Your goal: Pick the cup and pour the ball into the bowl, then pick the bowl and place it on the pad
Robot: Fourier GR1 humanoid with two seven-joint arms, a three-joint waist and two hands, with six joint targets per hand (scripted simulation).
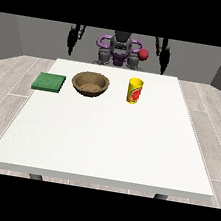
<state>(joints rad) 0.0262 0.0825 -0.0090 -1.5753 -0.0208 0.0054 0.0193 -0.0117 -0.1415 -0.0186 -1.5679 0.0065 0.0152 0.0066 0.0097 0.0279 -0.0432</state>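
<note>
Hand at view's left (71, 40) and hand at view's right (164, 60) both hang behind the far edge of the large white table (101, 146), well apart from everything on it; can't tell if fingers are curled or straight. Yellow cup w/ red label (134, 91) stands upright, right of the brown wooden bowl (90, 84). Flat green square pad (49, 82) lies left of bowl. Red ball visible beyond the table's far edge.
</note>
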